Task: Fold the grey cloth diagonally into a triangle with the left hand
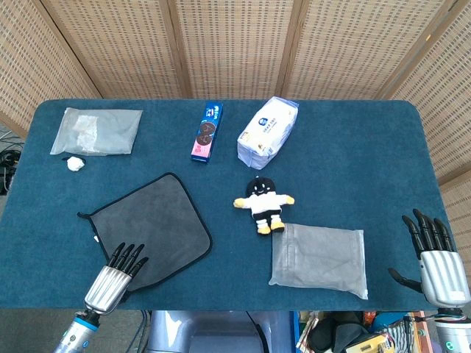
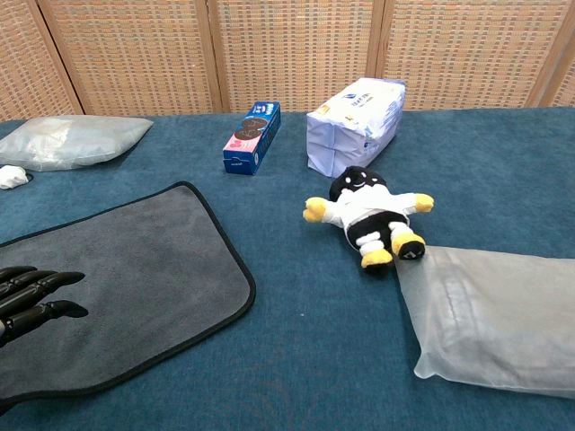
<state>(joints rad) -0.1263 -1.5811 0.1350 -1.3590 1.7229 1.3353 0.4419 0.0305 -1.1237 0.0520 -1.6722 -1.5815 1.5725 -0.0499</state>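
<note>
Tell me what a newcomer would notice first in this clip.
Probably the grey cloth, spread flat at the table's near left, with the left hand resting open on its near corner. Next the small doll lying mid-table, feet touching a clear bag. The right hand sits open at the near right edge.

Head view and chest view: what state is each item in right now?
grey cloth: flat, unfolded.
left hand: fingers apart, over the cloth's near edge, holding nothing.
right hand: open, off the cloth.
cookie box: lying flat.
plush doll: lying on its back.
</note>
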